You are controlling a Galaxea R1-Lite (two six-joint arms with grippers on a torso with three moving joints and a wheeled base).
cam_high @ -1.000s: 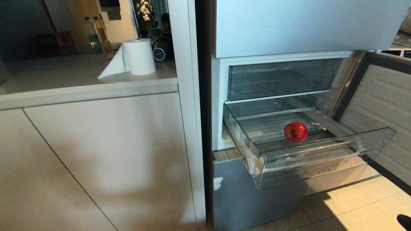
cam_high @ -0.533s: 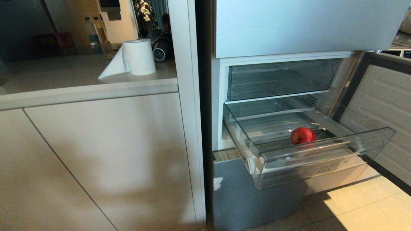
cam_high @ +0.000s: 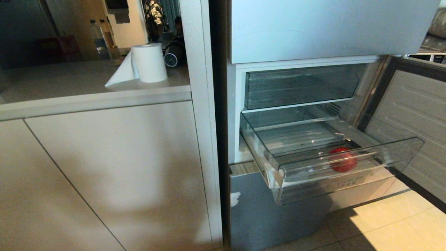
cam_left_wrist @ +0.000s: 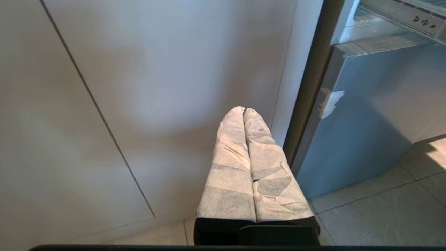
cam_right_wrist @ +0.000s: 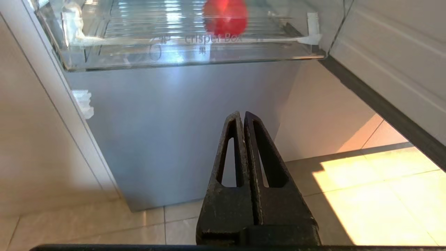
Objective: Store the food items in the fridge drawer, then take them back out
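One round red food item (cam_high: 343, 160) lies in the pulled-out clear fridge drawer (cam_high: 256, 143), close behind its front wall towards the right. The right wrist view shows the same fruit (cam_right_wrist: 225, 15) on the drawer's ribbed floor (cam_right_wrist: 156, 21). My right gripper (cam_right_wrist: 242, 114) is shut and empty, low down in front of the blue-grey panel under the drawer. My left gripper (cam_left_wrist: 244, 109), its fingers wrapped in white, is shut and empty, facing the cabinet beside the fridge. Neither gripper shows in the head view.
A blue-grey panel sits just below the fruit's drawer, a closed clear drawer (cam_high: 299, 87) above it. The fridge door (cam_high: 411, 115) stands open at the right. Left of the fridge are a white cabinet (cam_high: 104, 167) and a paper roll (cam_high: 149, 62) on the counter.
The red fruit has rolled forward and to the right across the drawer floor, up to the front wall. The whole head view has shifted slightly.
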